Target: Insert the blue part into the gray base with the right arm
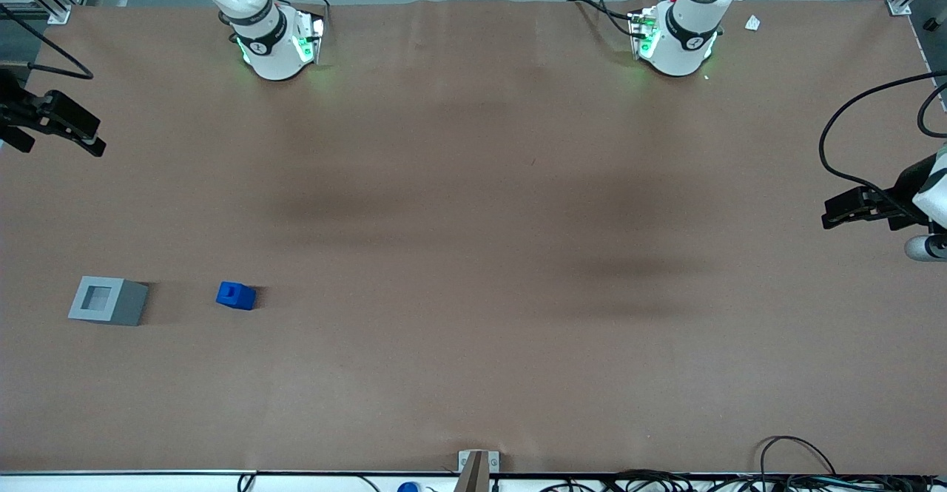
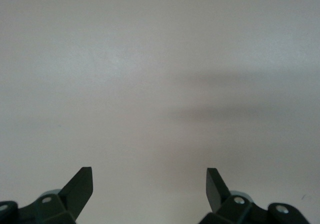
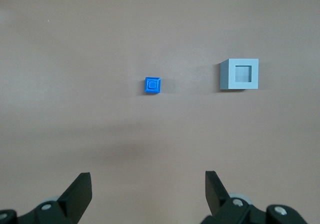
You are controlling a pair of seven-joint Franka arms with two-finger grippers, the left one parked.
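On the brown table the blue part sits apart from the gray base; high above both, the right arm's gripper hangs with fingers spread wide

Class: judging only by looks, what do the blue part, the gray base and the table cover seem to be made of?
Blue part: probably molded plastic, saturated even color. Gray base: likely matte plastic, flat unshiny faces. Table cover: seemingly brown paper or fabric, dull, faintly creased. The gripper hangs open above it, away from both.
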